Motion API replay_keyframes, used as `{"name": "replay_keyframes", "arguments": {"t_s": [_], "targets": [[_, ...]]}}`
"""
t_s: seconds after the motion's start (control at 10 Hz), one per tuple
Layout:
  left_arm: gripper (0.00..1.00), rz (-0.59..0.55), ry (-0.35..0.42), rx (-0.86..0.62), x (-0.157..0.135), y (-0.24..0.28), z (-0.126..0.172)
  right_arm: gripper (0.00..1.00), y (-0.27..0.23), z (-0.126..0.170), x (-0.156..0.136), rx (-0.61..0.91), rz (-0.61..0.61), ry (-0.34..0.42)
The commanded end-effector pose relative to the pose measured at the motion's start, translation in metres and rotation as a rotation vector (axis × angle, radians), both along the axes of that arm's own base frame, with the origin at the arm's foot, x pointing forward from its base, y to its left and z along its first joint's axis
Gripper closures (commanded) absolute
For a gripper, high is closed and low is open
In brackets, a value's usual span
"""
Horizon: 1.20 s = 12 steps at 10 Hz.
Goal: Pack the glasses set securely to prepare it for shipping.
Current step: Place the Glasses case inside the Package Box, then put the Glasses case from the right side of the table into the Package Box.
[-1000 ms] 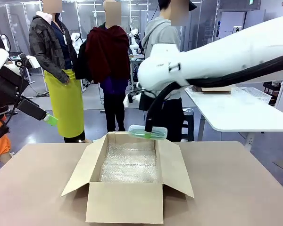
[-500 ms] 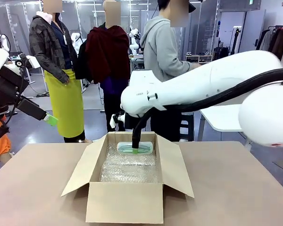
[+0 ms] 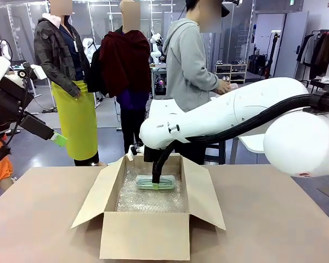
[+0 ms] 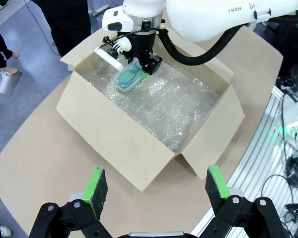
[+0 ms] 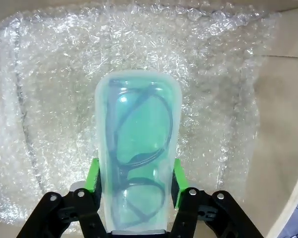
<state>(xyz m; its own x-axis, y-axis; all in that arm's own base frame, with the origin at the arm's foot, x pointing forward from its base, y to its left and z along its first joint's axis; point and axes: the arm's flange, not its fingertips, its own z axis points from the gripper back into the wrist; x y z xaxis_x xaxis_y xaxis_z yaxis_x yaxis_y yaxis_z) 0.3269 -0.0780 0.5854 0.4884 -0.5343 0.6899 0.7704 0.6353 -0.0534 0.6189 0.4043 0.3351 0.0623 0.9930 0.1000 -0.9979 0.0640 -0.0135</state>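
Whereas one second ago the right gripper (image 5: pixel 135 174) held the mint-green glasses case (image 5: pixel 138 148) above the far rim of the cardboard box (image 3: pixel 145 235), the case is now down on the bubble wrap (image 5: pixel 49 89) at the far end inside the box. The gripper's green pads (image 5: pixel 93 174) flank the case, but it cannot be told if they clamp it. The left gripper (image 4: pixel 156 184) hangs at the left with its fingers wide apart.

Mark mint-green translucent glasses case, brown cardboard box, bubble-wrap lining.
mint-green translucent glasses case (image 5: pixel 138 144): right wrist view, lid middle
brown cardboard box (image 3: pixel 145 235): front view, near wall
bubble-wrap lining (image 4: pixel 174 106): left wrist view, bare middle
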Motion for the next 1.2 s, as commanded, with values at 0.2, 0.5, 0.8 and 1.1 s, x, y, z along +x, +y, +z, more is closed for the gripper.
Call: {"name": "replay_keyframes", "arguments": {"t_s": [0.2, 0.5, 0.8, 1.1], "targets": [[0.0, -0.01, -0.003, -0.007, 0.0, 0.002, 0.002, 0.0, 0.008, 0.004, -0.005, -0.008, 0.028, -0.017], [0.0, -0.01, -0.003, -0.007, 0.0, 0.002, 0.002, 0.0, 0.006, 0.002, -0.003, 0.003, 0.009, -0.004], [0.0, -0.01, -0.003, -0.007, 0.0, 0.002, 0.002, 0.0, 0.006, 0.002, -0.003, 0.003, 0.009, -0.004], [0.0, -0.01, -0.003, -0.007, 0.0, 0.002, 0.002, 0.0, 0.006, 0.002, -0.003, 0.003, 0.009, -0.004]]}}
